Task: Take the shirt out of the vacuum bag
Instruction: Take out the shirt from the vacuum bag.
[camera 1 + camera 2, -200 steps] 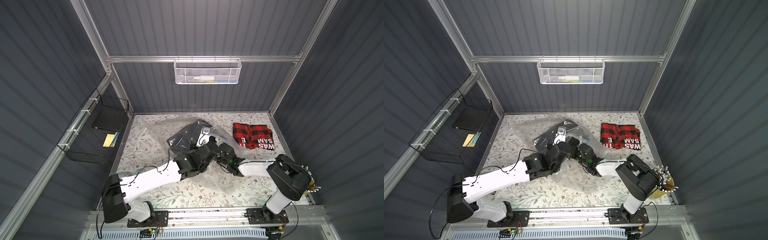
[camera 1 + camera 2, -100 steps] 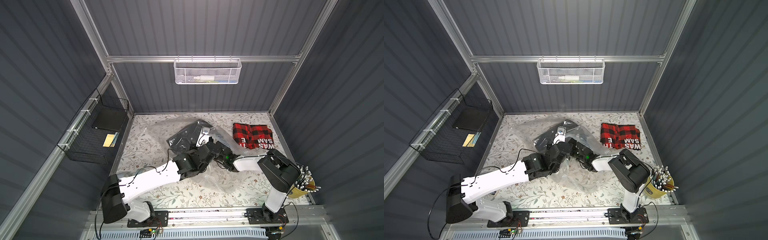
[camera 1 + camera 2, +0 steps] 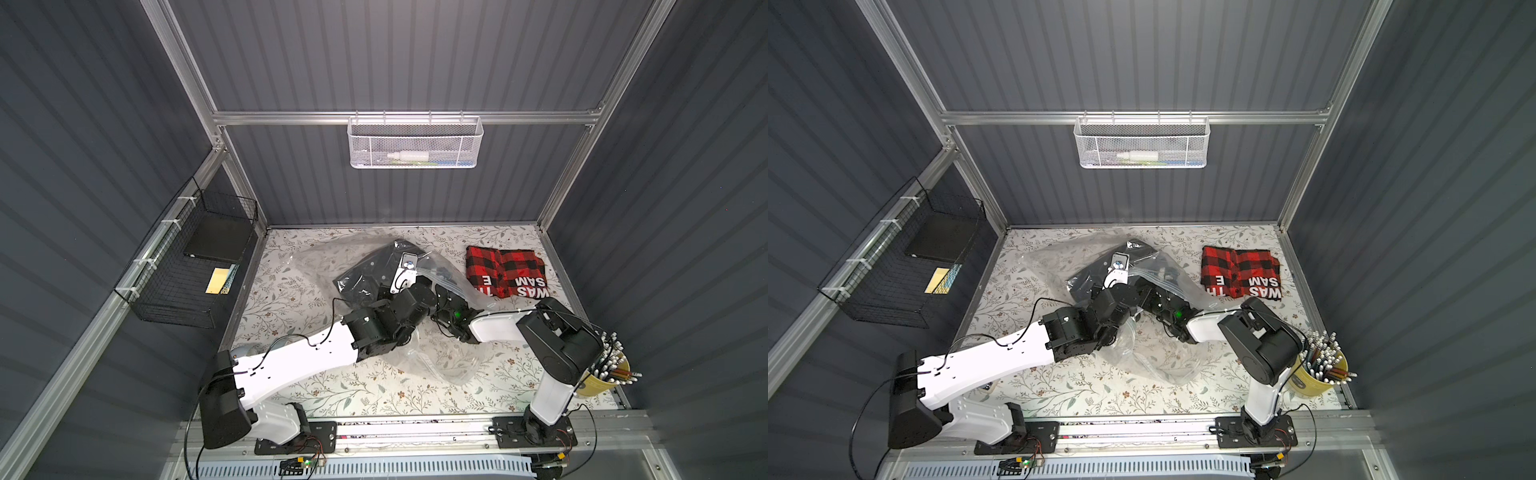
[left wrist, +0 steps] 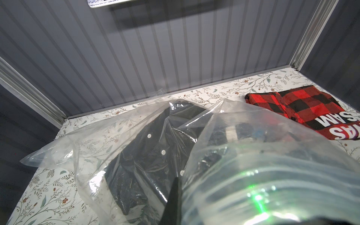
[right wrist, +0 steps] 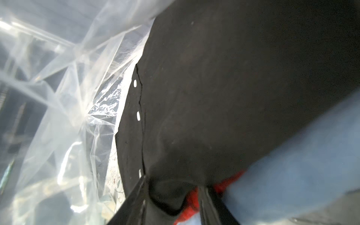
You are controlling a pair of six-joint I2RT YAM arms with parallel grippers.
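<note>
On the bench, left pincer is pinching the bag open while right pincer is still part open around the shirt inside.

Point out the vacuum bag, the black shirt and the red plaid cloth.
clear crinkly plastic vacuum bag (image 4: 68, 148): left wrist view, flat empty corner.
black buttoned fabric shirt (image 5: 233, 78): right wrist view, broad panel beside buttons.
folded red-and-black plaid cloth (image 3: 505, 266): in a top view, checked middle.
</note>
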